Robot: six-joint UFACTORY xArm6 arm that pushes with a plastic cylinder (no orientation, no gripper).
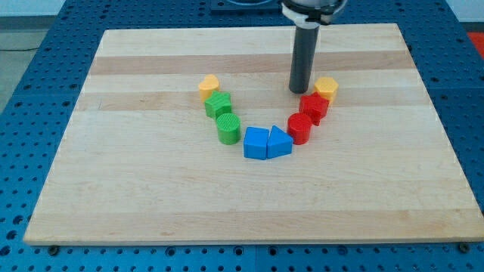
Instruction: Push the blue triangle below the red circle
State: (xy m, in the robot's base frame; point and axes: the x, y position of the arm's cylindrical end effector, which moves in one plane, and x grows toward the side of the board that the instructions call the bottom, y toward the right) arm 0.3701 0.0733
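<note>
The blue triangle (279,142) lies near the board's middle, touching a blue cube-like block (255,143) on its left. The red circle (299,128) sits just to its upper right, touching it. A second red block (314,107) lies above the circle, with a yellow block (326,88) above that. My tip (300,91) stands at the view's top centre-right, just left of the yellow block and above the red blocks, well above the blue triangle.
A yellow heart (209,86), a green block (218,105) and a green cylinder (228,128) form the left arm of the U-shaped row. The wooden board (151,196) lies on a blue perforated table (45,45).
</note>
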